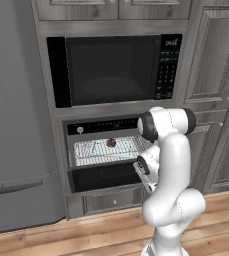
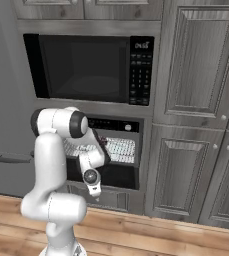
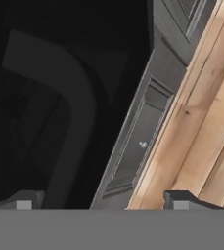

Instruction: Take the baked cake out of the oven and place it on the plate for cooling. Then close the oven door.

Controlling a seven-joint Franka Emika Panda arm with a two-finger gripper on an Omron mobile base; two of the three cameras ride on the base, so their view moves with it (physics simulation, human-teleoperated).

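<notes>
Seeing dark reddish-brown cake [image 1: 111, 142] sitting on silver wire rack [image 1: 93, 152]. Black oven [image 1: 103, 155] showing white knob [image 1: 80, 130] on dark control strip. Black microwave [image 1: 113, 70] showing pale keypad markings. Grey wood-grain cabinets [image 2: 196, 75] surrounding. Floor [image 1: 46, 240] showing warm light-brown planks. My gripper [image 3: 102, 200] fingertips showing dark grey.

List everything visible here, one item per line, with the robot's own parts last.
cake: one, dark reddish-brown, on the oven rack.
rack: one, silver wire, inside the oven.
oven: one, black, below the microwave.
oven door: one, black, dropped open.
microwave: one, black, above the oven.
drawer: one, grey, under the oven.
cabinets: several, grey wood, right of the oven.
fridge: one, grey, left.
floor: wood planks.
arm: one, white.
gripper: one, dark tips, open, over the door.
</notes>
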